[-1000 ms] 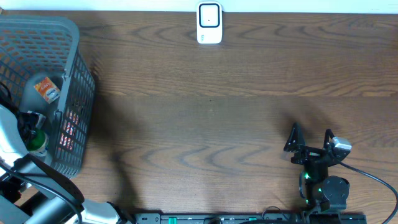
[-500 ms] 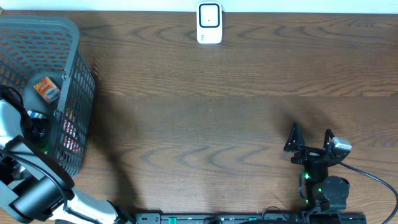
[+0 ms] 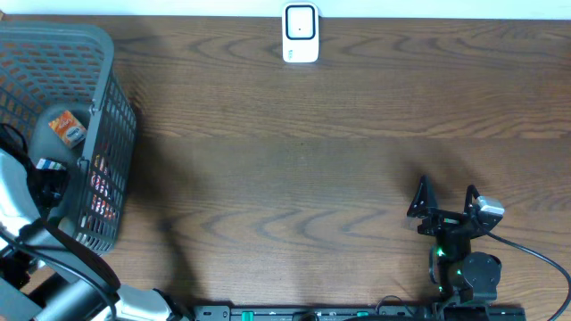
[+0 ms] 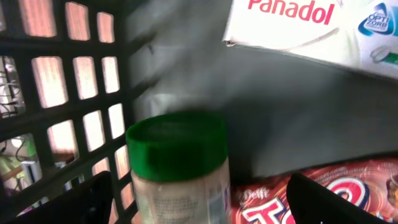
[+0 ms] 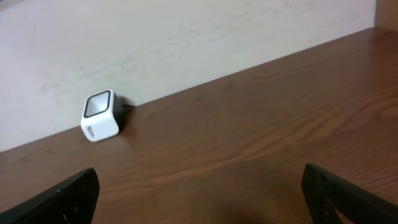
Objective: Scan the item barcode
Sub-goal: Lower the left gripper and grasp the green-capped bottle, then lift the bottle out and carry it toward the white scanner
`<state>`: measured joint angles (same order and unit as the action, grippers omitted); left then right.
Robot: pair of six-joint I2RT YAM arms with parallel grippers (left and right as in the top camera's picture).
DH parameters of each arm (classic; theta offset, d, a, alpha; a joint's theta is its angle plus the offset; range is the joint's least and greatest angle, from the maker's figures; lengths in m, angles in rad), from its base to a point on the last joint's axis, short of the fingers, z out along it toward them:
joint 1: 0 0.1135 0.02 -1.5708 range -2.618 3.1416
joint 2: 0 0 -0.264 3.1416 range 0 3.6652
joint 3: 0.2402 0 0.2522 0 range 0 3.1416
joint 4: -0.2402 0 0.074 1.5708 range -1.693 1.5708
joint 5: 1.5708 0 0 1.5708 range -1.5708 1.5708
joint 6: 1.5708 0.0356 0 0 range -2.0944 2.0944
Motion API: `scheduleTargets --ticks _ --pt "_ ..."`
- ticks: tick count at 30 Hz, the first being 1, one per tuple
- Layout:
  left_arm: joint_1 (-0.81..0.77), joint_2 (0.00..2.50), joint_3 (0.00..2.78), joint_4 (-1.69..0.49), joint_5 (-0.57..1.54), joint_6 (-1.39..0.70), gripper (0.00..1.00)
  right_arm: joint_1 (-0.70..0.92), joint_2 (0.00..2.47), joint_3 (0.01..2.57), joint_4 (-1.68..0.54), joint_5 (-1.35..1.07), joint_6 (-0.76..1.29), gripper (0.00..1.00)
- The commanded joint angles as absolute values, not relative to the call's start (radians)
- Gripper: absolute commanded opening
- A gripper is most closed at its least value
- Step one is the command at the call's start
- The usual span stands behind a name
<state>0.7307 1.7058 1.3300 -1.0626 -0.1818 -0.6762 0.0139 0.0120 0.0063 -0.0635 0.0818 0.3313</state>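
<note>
— What is changed?
— The left fingers (image 4: 323,199), spread wide, are brought over the green-capped jar (image 4: 177,162) inside the basket (image 3: 107,134) at the left edge of the table (image 3: 312,160); nothing is grasped yet.
— And the right fingers (image 5: 339,193)?
— Spread, empty.

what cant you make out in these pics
Bottle label: left wrist, blurred and cut off by the bottom edge; overhead, the left arm hides it.
Panadol box barcode: left wrist, the top edge cuts the box.
Red packet name: left wrist, cut by the bottom edge.
Scanner window: right wrist and overhead, too small.
</note>
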Motion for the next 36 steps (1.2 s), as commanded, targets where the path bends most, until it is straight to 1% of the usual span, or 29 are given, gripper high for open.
scheduleTargets --ticks 1,7,10,13,17,31,32,34,36 --pt "0.735 1.695 1.332 -1.104 -0.174 -0.664 0.88 0.006 0.007 0.006 -0.067 0.084 0.321 0.99" --pt "0.735 1.706 1.306 -1.128 -0.165 -0.721 0.88 0.006 0.007 0.006 -0.068 0.084 0.321 0.99" --pt "0.735 1.706 1.244 -1.105 -0.165 -0.785 0.88 0.006 0.007 0.006 -0.068 0.084 0.321 0.99" --pt "0.735 1.706 1.190 -1.071 -0.165 -0.789 0.88 0.006 0.007 0.006 -0.067 0.084 0.321 0.99" --pt "0.735 1.706 1.139 -1.060 -0.169 -0.847 0.88 0.006 0.007 0.006 -0.068 0.084 0.321 0.99" --pt "0.737 1.706 1.023 -0.909 -0.214 -0.851 0.87 0.006 0.007 0.006 -0.068 0.084 0.321 0.99" --pt "0.737 1.706 1.022 -0.903 -0.214 -0.851 0.84 0.006 0.007 0.006 -0.068 0.084 0.321 0.99" --pt "0.737 1.706 1.022 -0.897 -0.214 -0.851 0.72 0.006 0.007 0.006 -0.067 0.084 0.321 0.99" --pt "0.737 1.706 1.022 -0.891 -0.217 -0.850 0.66 0.006 0.007 0.006 -0.068 0.084 0.321 0.99"
